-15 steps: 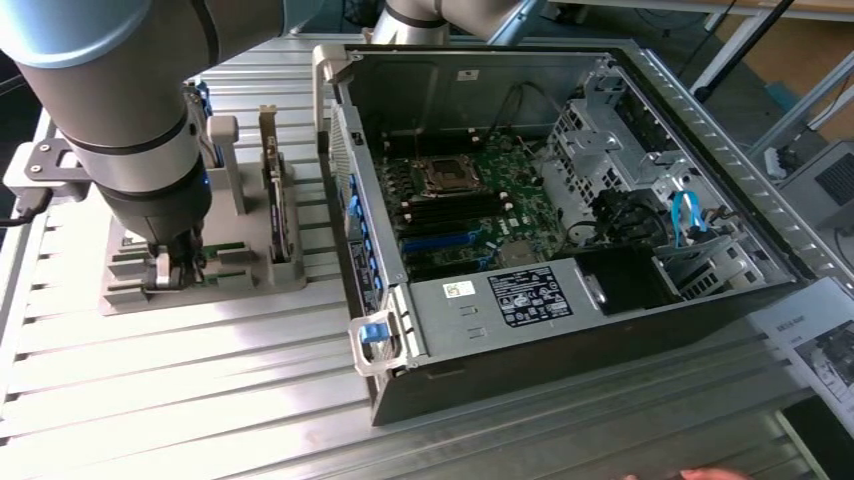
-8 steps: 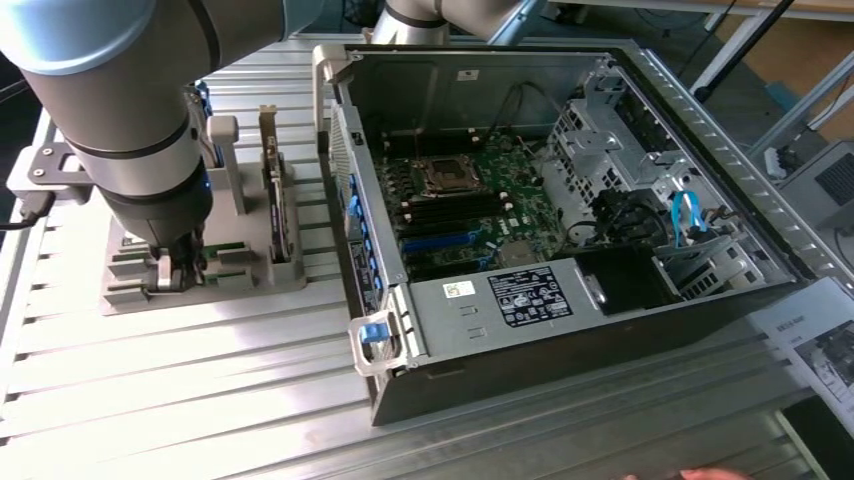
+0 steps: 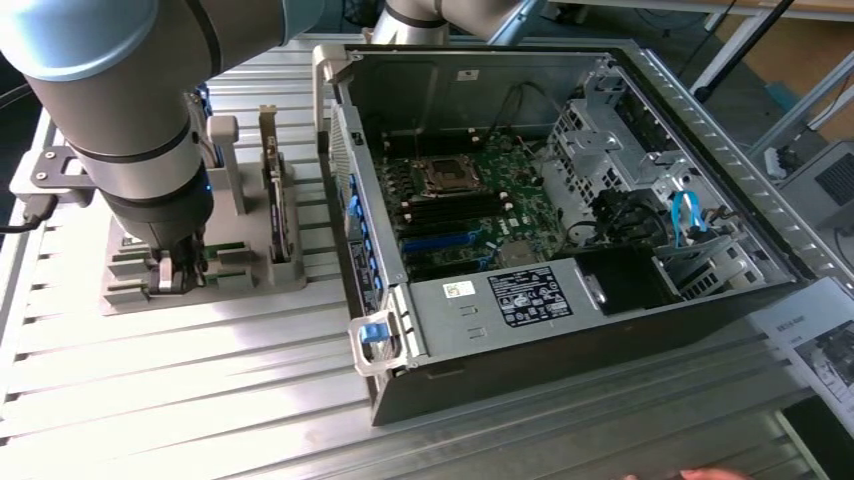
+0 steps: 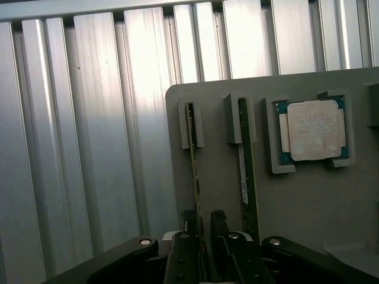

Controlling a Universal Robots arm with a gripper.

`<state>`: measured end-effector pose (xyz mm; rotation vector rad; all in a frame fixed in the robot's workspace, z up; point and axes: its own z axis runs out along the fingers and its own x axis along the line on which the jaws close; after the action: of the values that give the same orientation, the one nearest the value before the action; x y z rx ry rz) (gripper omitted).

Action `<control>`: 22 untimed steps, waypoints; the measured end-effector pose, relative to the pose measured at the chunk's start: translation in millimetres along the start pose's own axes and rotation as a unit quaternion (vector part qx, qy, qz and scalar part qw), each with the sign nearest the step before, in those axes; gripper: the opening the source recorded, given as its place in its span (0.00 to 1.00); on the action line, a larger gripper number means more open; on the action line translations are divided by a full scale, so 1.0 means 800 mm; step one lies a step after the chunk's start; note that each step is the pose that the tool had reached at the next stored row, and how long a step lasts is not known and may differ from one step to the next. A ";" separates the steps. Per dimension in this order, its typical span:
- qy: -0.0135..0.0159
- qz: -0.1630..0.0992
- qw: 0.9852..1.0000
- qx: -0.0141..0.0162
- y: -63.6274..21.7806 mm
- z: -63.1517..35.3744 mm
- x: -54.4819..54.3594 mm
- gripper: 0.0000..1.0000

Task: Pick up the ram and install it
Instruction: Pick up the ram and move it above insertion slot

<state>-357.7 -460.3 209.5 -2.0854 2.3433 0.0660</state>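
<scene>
Ram (image 4: 193, 160) between parted pincer (image 4: 203, 218) jaws

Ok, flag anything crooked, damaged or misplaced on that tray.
Nothing stands out. Two thin green ram sticks stand straight in slots of the grey holder tray; the square silver processor chip lies flat in its recess.

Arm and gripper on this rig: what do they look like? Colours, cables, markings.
Thick silver-grey cylindrical arm, pale blue joint cap, black wrist section with a blue glow. Grey bracket with a black cable at its side. Black gripper: silver screw heads, two slim dark fingers.
</scene>
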 end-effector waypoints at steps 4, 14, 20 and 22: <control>0.000 0.000 1.000 0.000 0.000 0.000 0.000 0.24; 0.000 -0.010 1.000 0.000 0.000 0.001 0.000 0.24; 0.000 -0.016 1.000 0.000 0.000 0.001 0.000 0.24; 0.001 -0.021 1.000 -0.001 0.000 0.001 0.000 0.24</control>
<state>-357.7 -460.3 208.8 -2.1337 2.3004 0.0661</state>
